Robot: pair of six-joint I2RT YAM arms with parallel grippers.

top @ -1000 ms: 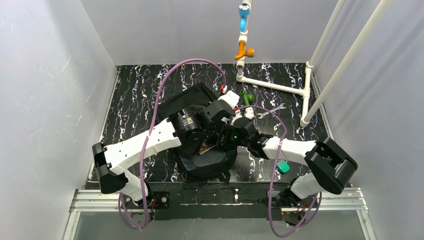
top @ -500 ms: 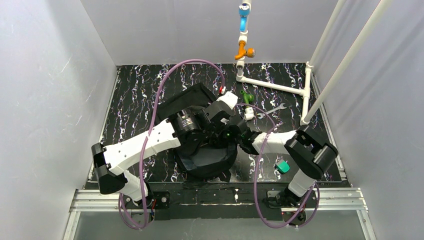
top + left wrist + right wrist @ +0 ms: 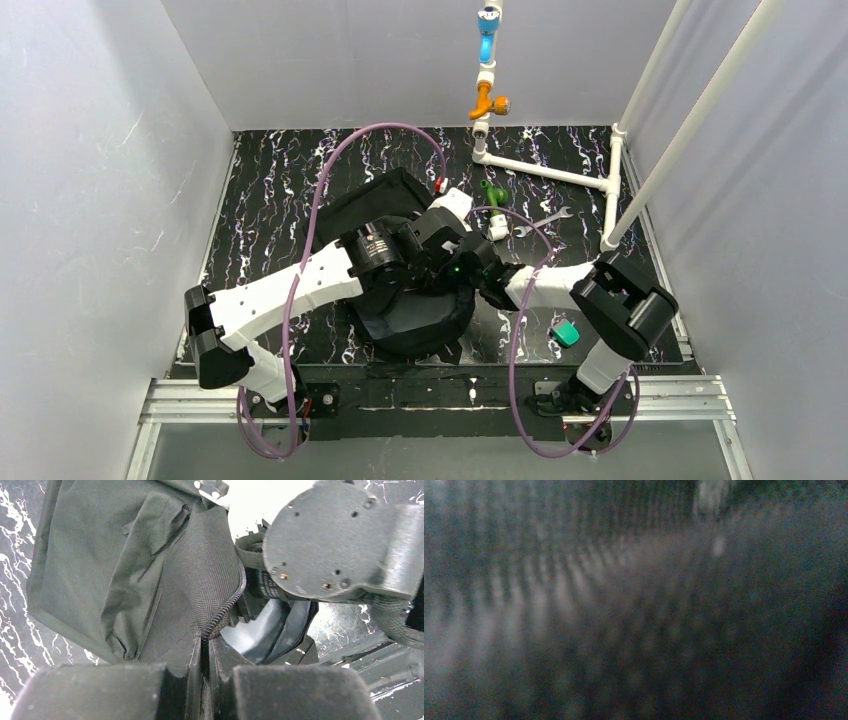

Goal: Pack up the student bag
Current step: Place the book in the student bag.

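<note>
Overhead view of a black worktop point(image 3: 270, 200) with white marbling, walled on three sides by pale panels. The student bag point(image 3: 415, 320), a large black fabric backpack, lies flat about midway between the left and right edges, its rounded end close to the near edge and its other end angled toward the far left corner.

I see both arms meeting over the middle of the bag. The left arm point(image 3: 290, 290) reaches in from the near left corner. On my left wrist camera, the left hand point(image 3: 204, 652) has its fingers together, clamped on the bag's zip edge point(image 3: 225, 610) and holding up a fold of fabric. Beside that edge the bag gapes and its smooth grey lining point(image 3: 270, 635) shows.

The right arm point(image 3: 545, 282) comes in from the near right corner, and the right hand point(image 3: 252, 600) dips into that opening, its round black wrist housing filling the upper right of the left wrist picture. My right wrist camera gives only dark, blurred stripes, so I cannot tell whether the right hand's fingers are apart or together, or whether they hold anything.

Near the far right corner stands a white pipe frame point(image 3: 545, 172) with an orange valve point(image 3: 488, 103) above it. A silver wrench point(image 3: 545, 220) and a green-handled item point(image 3: 492, 195) lie just beside the frame. A small teal block point(image 3: 567, 333) sits near the near edge, right of the bag. Purple cables point(image 3: 330, 170) loop over both arms.
</note>
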